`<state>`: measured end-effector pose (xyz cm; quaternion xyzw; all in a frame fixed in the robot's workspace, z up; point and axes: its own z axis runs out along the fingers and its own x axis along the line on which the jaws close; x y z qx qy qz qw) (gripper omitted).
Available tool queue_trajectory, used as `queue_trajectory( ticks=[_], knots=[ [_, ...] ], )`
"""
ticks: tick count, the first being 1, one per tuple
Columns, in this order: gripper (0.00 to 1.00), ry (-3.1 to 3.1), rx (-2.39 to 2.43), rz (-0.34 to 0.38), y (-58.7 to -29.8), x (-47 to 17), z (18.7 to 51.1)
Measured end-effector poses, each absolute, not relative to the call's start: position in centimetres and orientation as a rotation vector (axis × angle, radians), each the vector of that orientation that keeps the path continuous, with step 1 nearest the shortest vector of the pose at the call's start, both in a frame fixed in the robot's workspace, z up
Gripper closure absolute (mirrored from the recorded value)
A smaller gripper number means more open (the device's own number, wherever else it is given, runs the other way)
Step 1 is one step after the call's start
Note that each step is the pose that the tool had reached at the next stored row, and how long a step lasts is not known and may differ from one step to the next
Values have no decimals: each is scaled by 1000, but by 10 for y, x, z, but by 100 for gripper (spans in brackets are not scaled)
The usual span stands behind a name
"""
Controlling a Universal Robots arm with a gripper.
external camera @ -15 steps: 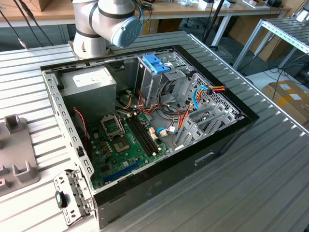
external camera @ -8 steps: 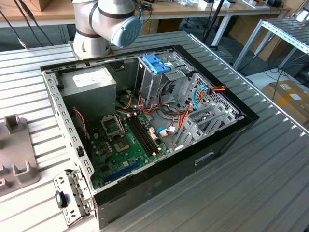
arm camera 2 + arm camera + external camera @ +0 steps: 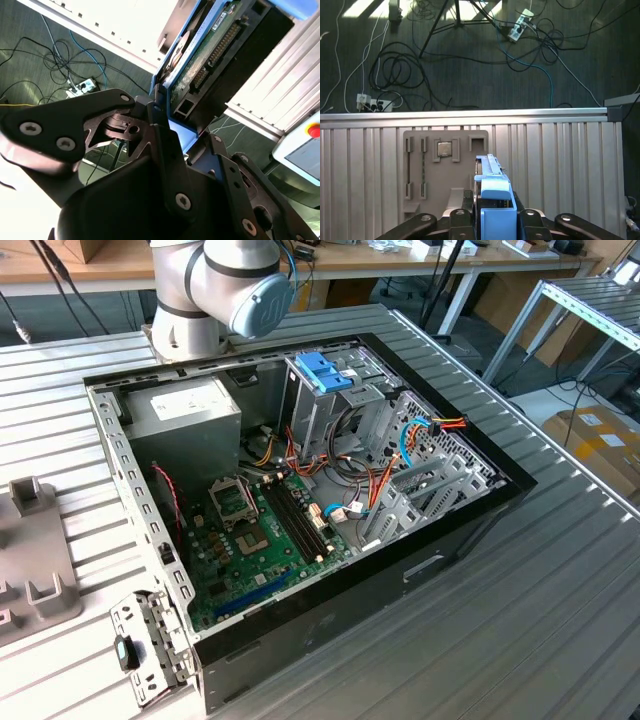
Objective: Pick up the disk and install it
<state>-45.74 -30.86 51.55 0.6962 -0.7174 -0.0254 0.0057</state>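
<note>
The arm (image 3: pixel 225 285), at 11 o'clock of the open computer case (image 3: pixel 350 620) in the exterior view, is cut off by the picture's edge above one grey-and-blue joint. At 9 o'clock, a grey fixture plate (image 3: pixel 35 560) runs out of frame. In the first wrist view the gripper (image 3: pixel 492 212) covers the near end of the disk (image 3: pixel 491 175); in the second wrist view the disk's far end is cropped by the edge.

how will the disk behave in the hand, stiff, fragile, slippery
Probably rigid: the disk looks like a flat hard slab, and its bare circuit board seems fragile to knocks. The hand grips its smooth blue plastic carrier, which may slip a little. It juts past the hand, so a bump could tilt it.
</note>
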Motion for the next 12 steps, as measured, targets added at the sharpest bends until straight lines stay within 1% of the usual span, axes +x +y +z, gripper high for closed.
queue_trajectory(
  ticks=[12],
  knots=[
    [63,-2246,2179,-79,-309,-451,515]
  ],
)
